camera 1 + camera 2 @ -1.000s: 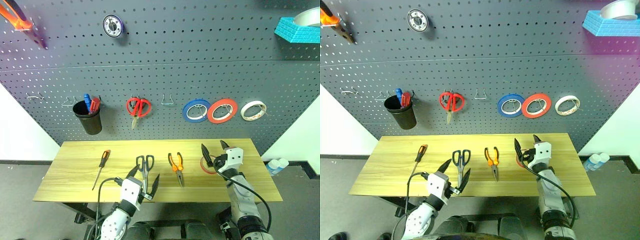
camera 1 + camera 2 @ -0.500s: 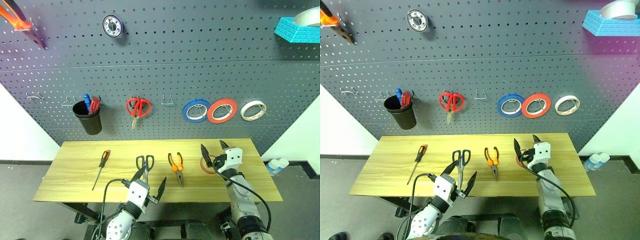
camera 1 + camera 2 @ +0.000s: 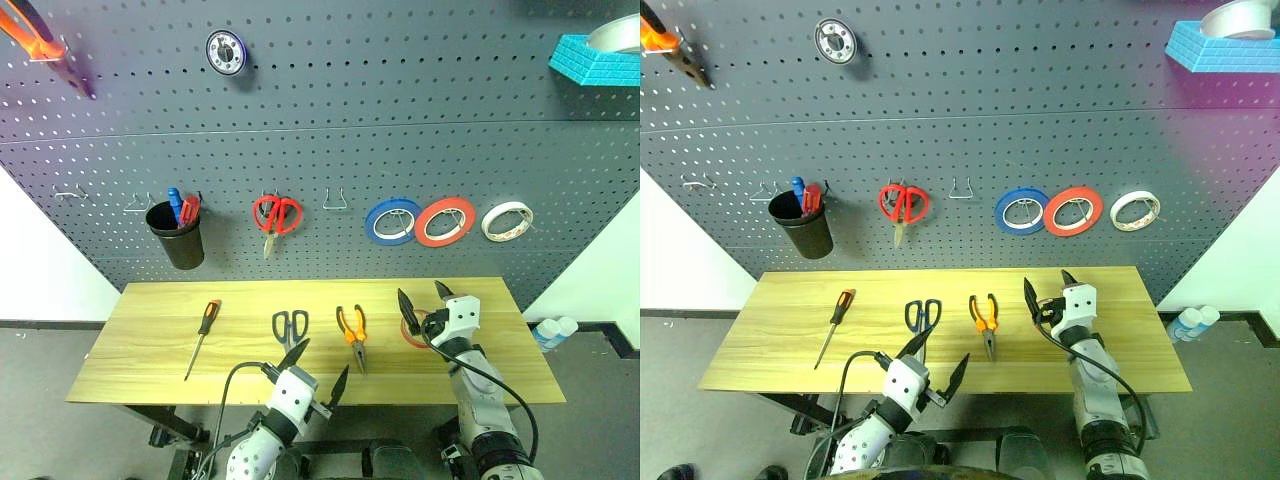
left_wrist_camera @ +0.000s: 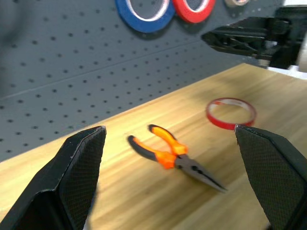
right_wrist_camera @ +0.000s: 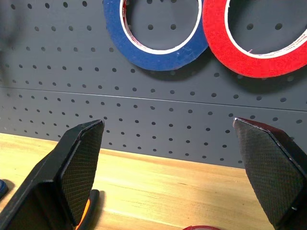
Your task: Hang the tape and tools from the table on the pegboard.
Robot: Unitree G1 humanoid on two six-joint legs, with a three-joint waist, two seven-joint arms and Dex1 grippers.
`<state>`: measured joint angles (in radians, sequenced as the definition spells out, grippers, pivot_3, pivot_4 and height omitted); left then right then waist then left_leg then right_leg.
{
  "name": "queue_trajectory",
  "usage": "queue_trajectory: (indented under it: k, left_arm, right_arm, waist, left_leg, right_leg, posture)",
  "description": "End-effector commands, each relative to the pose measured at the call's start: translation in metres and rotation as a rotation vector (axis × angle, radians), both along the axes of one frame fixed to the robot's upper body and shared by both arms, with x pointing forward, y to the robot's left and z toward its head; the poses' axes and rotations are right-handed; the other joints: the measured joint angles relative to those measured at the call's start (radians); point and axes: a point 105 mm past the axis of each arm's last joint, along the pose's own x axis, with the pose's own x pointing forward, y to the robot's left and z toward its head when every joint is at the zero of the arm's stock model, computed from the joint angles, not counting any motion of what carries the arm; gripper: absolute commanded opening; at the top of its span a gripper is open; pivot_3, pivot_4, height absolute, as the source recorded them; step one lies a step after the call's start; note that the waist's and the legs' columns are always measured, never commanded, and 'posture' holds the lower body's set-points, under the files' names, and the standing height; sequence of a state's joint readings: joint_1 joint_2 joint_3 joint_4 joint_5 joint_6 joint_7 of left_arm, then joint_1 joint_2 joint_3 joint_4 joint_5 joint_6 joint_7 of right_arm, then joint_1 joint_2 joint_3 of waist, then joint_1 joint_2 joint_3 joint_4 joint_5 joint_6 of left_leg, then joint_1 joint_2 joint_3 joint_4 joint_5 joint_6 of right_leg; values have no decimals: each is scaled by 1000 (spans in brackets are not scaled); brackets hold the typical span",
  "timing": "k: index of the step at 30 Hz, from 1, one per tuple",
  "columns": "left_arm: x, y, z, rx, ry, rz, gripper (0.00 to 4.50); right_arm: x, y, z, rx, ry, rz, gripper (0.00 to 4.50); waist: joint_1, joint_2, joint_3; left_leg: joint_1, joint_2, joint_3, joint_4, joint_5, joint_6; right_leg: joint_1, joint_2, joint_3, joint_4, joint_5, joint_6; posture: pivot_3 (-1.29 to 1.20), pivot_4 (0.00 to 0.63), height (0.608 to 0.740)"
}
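**Left arm swings right along the near table edge; nothing picked up**

Since a second ago the left gripper (image 3: 312, 372) has slid right along the near edge of the table (image 3: 150, 370), from in front of the scissors to a spot between scissors and pliers. The right gripper (image 3: 424, 298) has barely moved. All items on the table and board sit where they were.

Left gripper: fingers (image 4: 79, 167) spread wide, empty, over the front edge of the table. Its wrist view looks across at the pliers (image 4: 172, 155) and the tape (image 4: 231, 112).

On the table, left to right: screwdriver (image 3: 203, 336) with orange-and-black handle, scissors (image 3: 289, 327) with dark handles, orange-handled pliers, then the thin reddish tape ring lying flat near the right end. All well apart from each other.

Right gripper: fingers wide apart, empty, positioned over the tape ring; contact cannot be told.

Behind, the pegboard (image 3: 400, 120) carries a black cup (image 3: 180, 240) with red and blue screwdrivers, red-handled scissors (image 3: 275, 218), a bare wire hook (image 3: 336, 200), then blue roll (image 3: 392, 220), red roll (image 3: 445, 220) and white roll (image 3: 506, 221). Two more bare hooks sit left of the cup.
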<state>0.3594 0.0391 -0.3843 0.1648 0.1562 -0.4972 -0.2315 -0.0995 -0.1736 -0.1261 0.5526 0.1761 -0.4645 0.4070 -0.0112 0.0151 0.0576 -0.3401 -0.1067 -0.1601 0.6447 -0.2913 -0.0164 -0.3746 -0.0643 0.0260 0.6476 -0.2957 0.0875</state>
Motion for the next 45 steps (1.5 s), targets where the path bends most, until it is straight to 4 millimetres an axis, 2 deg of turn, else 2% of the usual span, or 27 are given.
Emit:
queue_trajectory:
  k: [1,6,14,17,20,24,30,36,40,45]
  left_arm:
    - [-5,-17,0,-22,-6,-34,4483]
    - [-10,-29,-5,-8,-5,-61,4483]
    - [-11,-31,-4,-13,-21,-52,4483]
    - [-5,-16,5,-1,-68,9,4483]
    - [5,12,21,11,-131,94,4483]
    - [9,24,26,47,-144,95,4483]
    - [15,58,41,50,-180,194,4483]
    - [7,65,52,57,-206,202,4483]
    - [2,68,59,54,-214,214,4483]
    - [-5,68,63,66,-213,211,4483]
  right_arm:
    - [7,1,13,-7,-53,14,4500]
    - [9,2,13,-5,-54,19,4500]
    - [9,2,13,-2,-55,20,4500]
    - [9,2,13,-1,-55,17,4500]
    - [8,3,12,-1,-56,17,4500]
    - [8,3,13,0,-57,17,4500]
    - [5,2,13,-6,-56,19,4500]
    - [-1,-4,13,-27,-42,25,4500]
    - [-5,-7,13,-39,-29,31,4500]
    - [-9,-11,14,-45,-17,24,4500]
  waist:
    - [0,0,0]
    - [1,0,0]
    - [1,0,0]
    - [0,0,0]
    - [0,0,0]
    - [0,2,0]
    - [1,1,0]
    - [0,2,16]
    - [1,-4,38]
    - [0,-5,61]
  left_leg:
    - [0,0,0,0,0,0]
    - [0,0,0,0,0,0]
    - [0,0,0,0,0,0]
    - [0,0,0,0,0,0]
    - [0,0,0,0,0,0]
    - [0,1,0,0,0,0]
    - [0,0,1,0,-1,1]
    - [-1,1,1,-1,-1,1]
    - [-1,1,1,0,-1,1]
    - [-8,1,1,-1,-1,1]
  right_leg:
    - [0,0,0,0,0,0]
    - [0,0,0,0,0,0]
    - [0,0,0,0,0,0]
    - [0,0,0,0,0,1]
    - [0,0,0,0,0,0]
    - [0,0,0,1,-1,-2]
    - [-1,0,1,0,1,-1]
    - [-1,0,1,-1,-2,-2]
    - [-1,0,2,0,-2,-3]
    - [-8,-1,2,0,-2,-3]
  posture:
    - [-56,0,740]
    - [-53,0,740]
    - [-60,0,740]
    - [-67,0,740]
    - [-70,0,740]
    - [-70,0,740]
    - [-58,1,740]
    - [-50,53,740]
    - [-43,81,740]
    - [-43,126,740]
